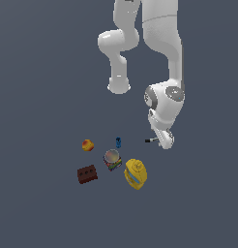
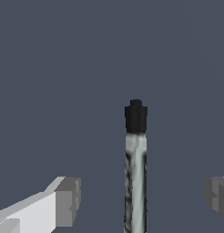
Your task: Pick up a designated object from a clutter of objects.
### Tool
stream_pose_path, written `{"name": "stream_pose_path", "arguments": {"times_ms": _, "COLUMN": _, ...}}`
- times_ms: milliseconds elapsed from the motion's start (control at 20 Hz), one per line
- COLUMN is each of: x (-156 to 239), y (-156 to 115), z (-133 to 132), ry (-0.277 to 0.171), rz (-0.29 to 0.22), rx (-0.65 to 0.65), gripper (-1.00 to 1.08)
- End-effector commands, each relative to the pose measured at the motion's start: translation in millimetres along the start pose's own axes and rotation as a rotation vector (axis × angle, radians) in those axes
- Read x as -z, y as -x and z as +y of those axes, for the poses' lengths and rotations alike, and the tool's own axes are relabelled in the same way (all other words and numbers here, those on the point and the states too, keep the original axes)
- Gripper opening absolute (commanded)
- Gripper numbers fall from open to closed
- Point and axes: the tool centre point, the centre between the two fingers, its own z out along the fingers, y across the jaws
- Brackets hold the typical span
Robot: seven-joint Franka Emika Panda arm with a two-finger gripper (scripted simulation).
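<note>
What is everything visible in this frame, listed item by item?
marker: 1, black cap, whitish-grey barrel, between the open fingers
ball: 1, red-yellow, clutter's far exterior-view left
blue cylinder: 1, tiny, between ball and gripper
can: 1, colourful label, centre of clutter
brick: 1, dark red-brown, holed, nearest the camera on the exterior view's left
yellow bottle: 1, beside the can
gripper: 1, white-grey, open, straddling marker

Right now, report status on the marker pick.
Gripper open, straddling marker. Fingers clear of the barrel, not gripped. Nothing in the way.
</note>
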Motion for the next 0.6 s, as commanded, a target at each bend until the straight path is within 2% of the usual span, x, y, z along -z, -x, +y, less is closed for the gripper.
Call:
{"name": "stream_pose_path", "arguments": {"times_ms": 0, "x": -12.1, "y": 0.0, "z": 0.6, "ry": 0.001, "rz": 0.0, "rx": -0.001, "gripper": 1.0}}
{"name": "stream_pose_path", "arguments": {"times_ms": 400, "x": -29.5, "y": 0.1, "z": 0.4, "ry": 0.0, "rz": 0.0, "rx": -0.002, "gripper": 1.0}}
{"name": "stream_pose_path", "arguments": {"times_ms": 450, "x": -29.5, "y": 0.1, "z": 0.4, "ry": 0.0, "rz": 0.0, "rx": -0.002, "gripper": -1.0}}
{"name": "stream_pose_path", "arguments": {"times_ms": 550, "x": -29.5, "y": 0.1, "z": 0.4, "ry": 0.0, "rz": 0.0, "rx": -0.002, "gripper": -1.0}}
